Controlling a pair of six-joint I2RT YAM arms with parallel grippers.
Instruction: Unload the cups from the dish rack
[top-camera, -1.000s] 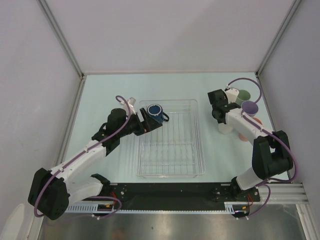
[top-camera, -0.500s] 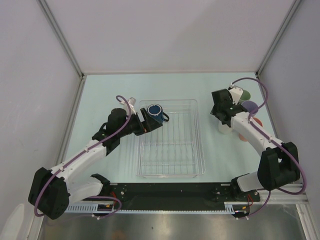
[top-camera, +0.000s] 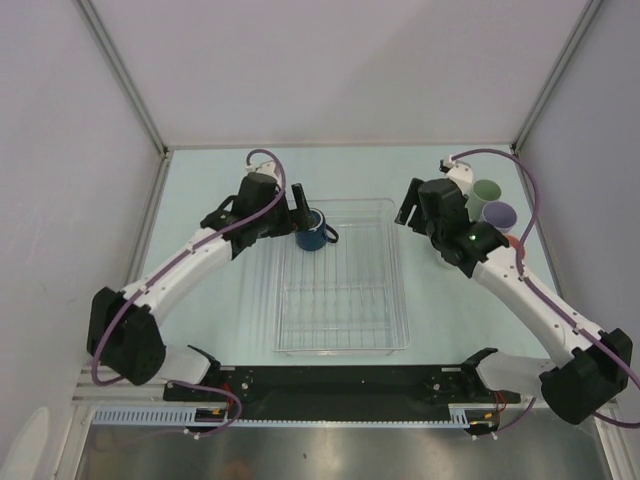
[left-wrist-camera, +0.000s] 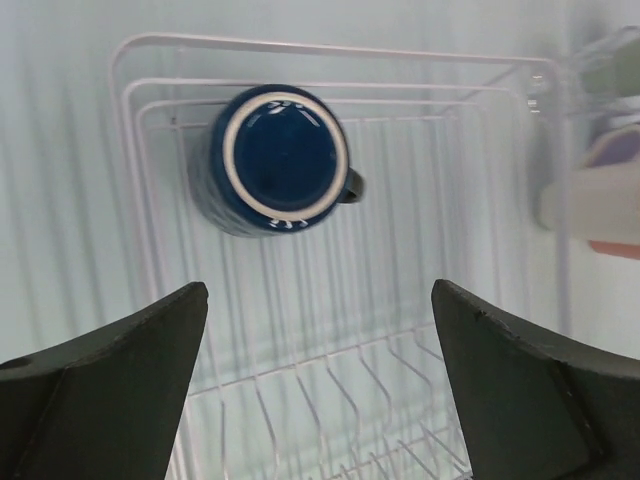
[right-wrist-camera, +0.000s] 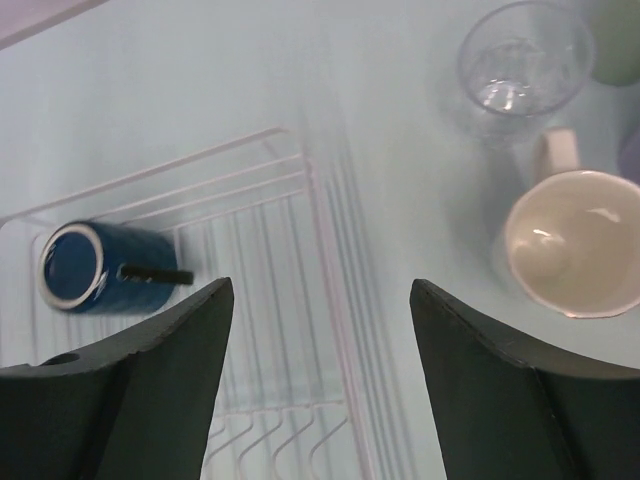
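The clear dish rack (top-camera: 392, 300) with its wire grid lies mid-table. A dark blue mug (top-camera: 312, 237) sits in its far left corner, round end with a pale ring facing the left wrist camera (left-wrist-camera: 283, 160). My left gripper (top-camera: 297, 212) hovers just beside and above it, open, nothing between the fingers (left-wrist-camera: 320, 290). My right gripper (top-camera: 410, 208) is open over the rack's far right corner (right-wrist-camera: 320, 285). Right of the rack stand a sage green cup (top-camera: 487, 191), a lavender cup (top-camera: 499, 214), a cream mug (right-wrist-camera: 575, 240) and a clear glass (right-wrist-camera: 520, 60).
A salmon-orange cup (top-camera: 512, 240) shows partly behind the right forearm. White walls with metal posts close the table on three sides. The arms' bases and a black rail run along the near edge.
My left gripper swung to the mug's far side, opening wider. My right gripper opened and moved left, away from the cups toward the rack.
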